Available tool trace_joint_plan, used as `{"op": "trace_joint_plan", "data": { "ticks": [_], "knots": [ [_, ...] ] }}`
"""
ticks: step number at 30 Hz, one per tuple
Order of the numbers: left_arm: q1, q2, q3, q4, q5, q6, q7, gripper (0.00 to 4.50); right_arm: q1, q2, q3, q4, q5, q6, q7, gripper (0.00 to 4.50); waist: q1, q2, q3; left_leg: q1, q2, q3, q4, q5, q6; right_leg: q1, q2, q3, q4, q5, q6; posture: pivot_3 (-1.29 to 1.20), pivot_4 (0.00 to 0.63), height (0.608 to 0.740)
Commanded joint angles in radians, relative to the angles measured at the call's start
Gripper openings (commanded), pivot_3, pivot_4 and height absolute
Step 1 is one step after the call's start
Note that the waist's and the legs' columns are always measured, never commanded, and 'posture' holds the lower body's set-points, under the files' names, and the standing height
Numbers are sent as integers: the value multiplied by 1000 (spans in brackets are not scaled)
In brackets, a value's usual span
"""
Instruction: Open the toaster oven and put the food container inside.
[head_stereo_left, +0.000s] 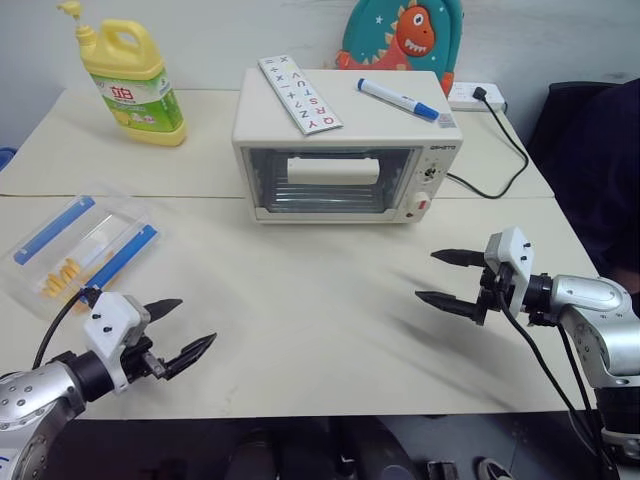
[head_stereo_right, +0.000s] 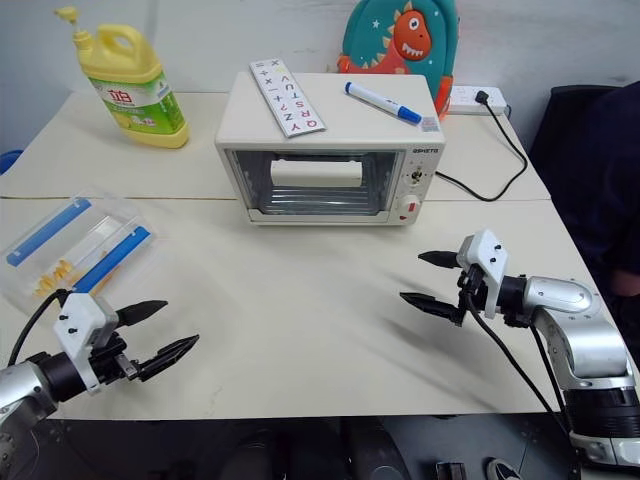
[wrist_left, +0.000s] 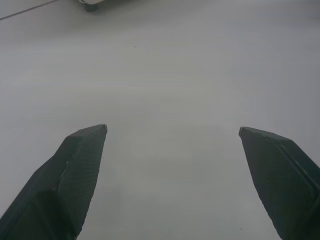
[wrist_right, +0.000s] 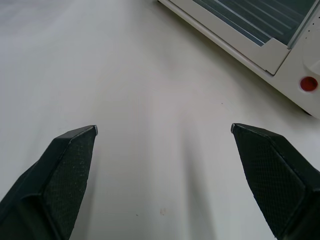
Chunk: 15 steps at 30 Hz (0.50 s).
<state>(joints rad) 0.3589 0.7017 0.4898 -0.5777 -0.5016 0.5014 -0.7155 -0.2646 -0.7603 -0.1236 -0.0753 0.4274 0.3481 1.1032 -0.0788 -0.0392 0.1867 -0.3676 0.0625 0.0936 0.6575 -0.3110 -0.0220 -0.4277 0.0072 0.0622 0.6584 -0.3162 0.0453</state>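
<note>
Both claws are held wide apart and empty above the table (head_stereo_left: 330, 330), apparently ready for a first reach. Just behind the left gripper (head_stereo_left: 182, 336), to its left, the food container (head_stereo_left: 78, 247) lies within reach. Beyond the right gripper (head_stereo_left: 442, 277), the toaster oven (head_stereo_left: 345, 150) is seen shut, handle facing it.

A pale cream tabletop (head_stereo_left: 330, 330) made of separate boards fills the scene; one seam (head_stereo_left: 120, 196) runs across it from side to side and its edge angles off at the far left. Behind it stands a plain whitish wall (head_stereo_left: 250, 30). At the far right edge of the tabletop lies a white power strip (head_stereo_left: 474, 96) with a black cable (head_stereo_left: 515, 150) plugged in. A dark chair (head_stereo_left: 575, 125) sits beyond the right corner. The light is soft and even.
</note>
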Motion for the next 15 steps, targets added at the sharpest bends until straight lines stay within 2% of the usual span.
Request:
{"op": "trace_joint_plan", "data": {
  "ticks": [1,6,15],
  "knots": [
    [-12,10,-6,4,24,-41,-10,4500,-5,-9,-9,-27,3,-14,-4,4481,1,0,0,0,0,0,0,0,0,0,0,0,0,0,0,0,150,740],
    [-24,4,-20,8,40,-38,4,4500,1,-4,-7,-37,2,-9,-10,4481,1,0,0,0,0,0,0,0,0,0,0,0,0,0,0,0,150,740],
    [-125,-33,14,-14,-69,43,67,4500,-57,53,4,-47,56,60,-37,4481,0,0,0,0,0,0,1,0,0,0,0,0,1,0,0,0,150,740]
  ]
}}
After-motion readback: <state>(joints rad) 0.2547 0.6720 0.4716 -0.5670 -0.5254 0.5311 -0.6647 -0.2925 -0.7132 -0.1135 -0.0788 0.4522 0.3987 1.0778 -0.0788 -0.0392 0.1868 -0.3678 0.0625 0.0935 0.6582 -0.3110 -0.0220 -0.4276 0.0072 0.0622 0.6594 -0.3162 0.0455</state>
